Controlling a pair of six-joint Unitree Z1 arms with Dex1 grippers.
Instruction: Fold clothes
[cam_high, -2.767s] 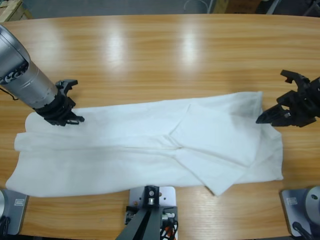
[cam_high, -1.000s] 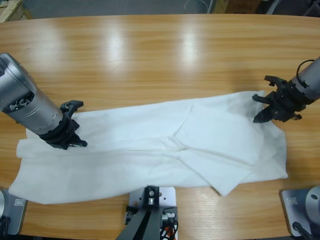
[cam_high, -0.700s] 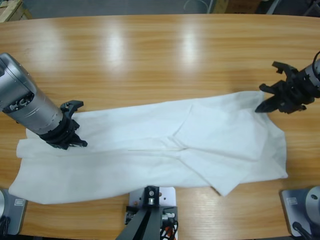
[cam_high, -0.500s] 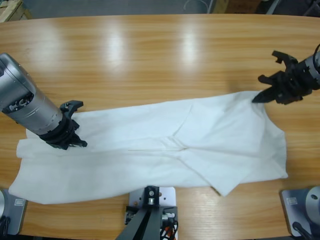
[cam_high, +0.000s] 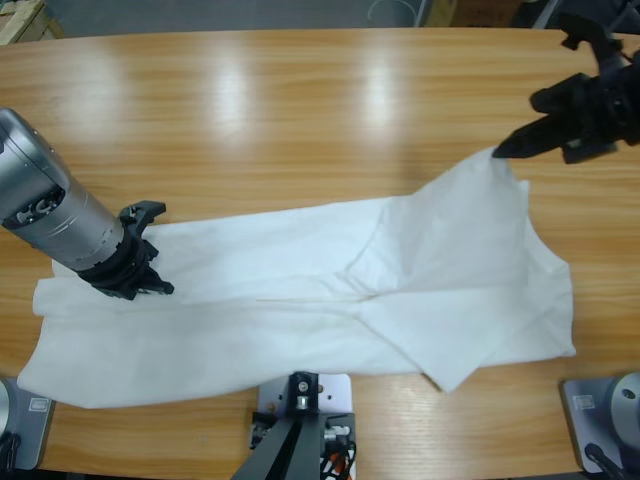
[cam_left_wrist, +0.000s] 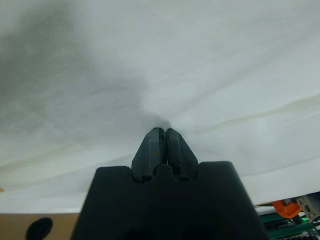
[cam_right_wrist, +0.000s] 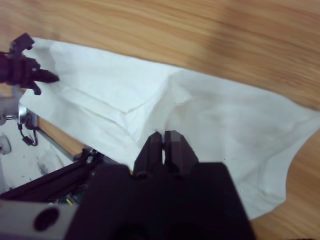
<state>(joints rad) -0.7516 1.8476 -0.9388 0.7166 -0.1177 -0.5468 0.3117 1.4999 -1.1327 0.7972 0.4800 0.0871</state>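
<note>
**Right corner lifted, left edge pinned**

Since half a second ago, the T-shirt's far right corner has been drawn up and away from the near edge, so the cloth peaks toward the right gripper instead of lying flat.

The wooden surface (cam_high: 320, 110) carries the white T-shirt (cam_high: 300, 290), which is spread lengthwise near the front edge, partly folded on its right half. At its left end the left gripper (cam_high: 135, 275) is pressed down, fingers closed on the cloth. The right gripper (cam_high: 510, 148) is raised at the upper right, its fingers pinched shut on the shirt's corner.

For a clean fold, the lifted corner is best carried across in a smooth arc while the left end is kept pinned, so that no slack bunches.
</note>
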